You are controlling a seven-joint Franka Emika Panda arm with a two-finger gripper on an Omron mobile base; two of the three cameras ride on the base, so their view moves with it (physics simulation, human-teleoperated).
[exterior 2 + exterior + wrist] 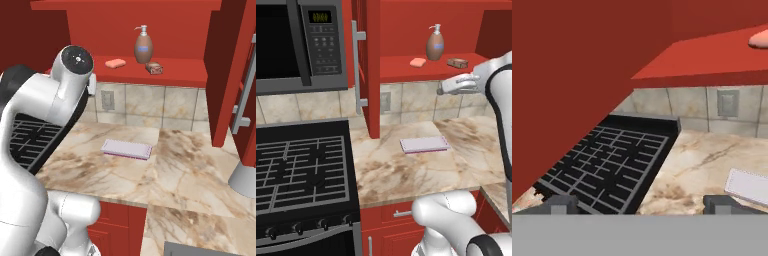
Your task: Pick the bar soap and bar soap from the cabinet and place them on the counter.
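- The gripper (640,204) is hanging with its fingers (561,204) spread wide apart and nothing between them; in the hand view the two dark tips are standing well apart at the bottom edge.
- The hand is sitting in front of the cabinet, higher than the shelf (406,74), over the counter (406,170), and it is looking sideways toward the stove (612,160) rather than into the cabinet (373,65).
- The lavender pad (424,144) is lying flat on the counter beneath and in front of the hand, and is no part of the job.
- Farther off and higher, the peach bar soap (418,62) is resting flat on the shelf, just to the left of the pump bottle (435,44); in the hand view it is peeking in at the upper right corner (759,39), so it is lying to the right of the fingers.
- The darker bar soap (457,62) is lying on the same shelf on the bottle's other side, and looks to be farther to the right than the peach bar, so probably the farther of the two.
- Both bars are showing their long sides running roughly along the shelf front; the hand likely needs to be turning and moving toward the shelf before it can be closing across a bar's short width.
- Neither soap is on the counter yet.
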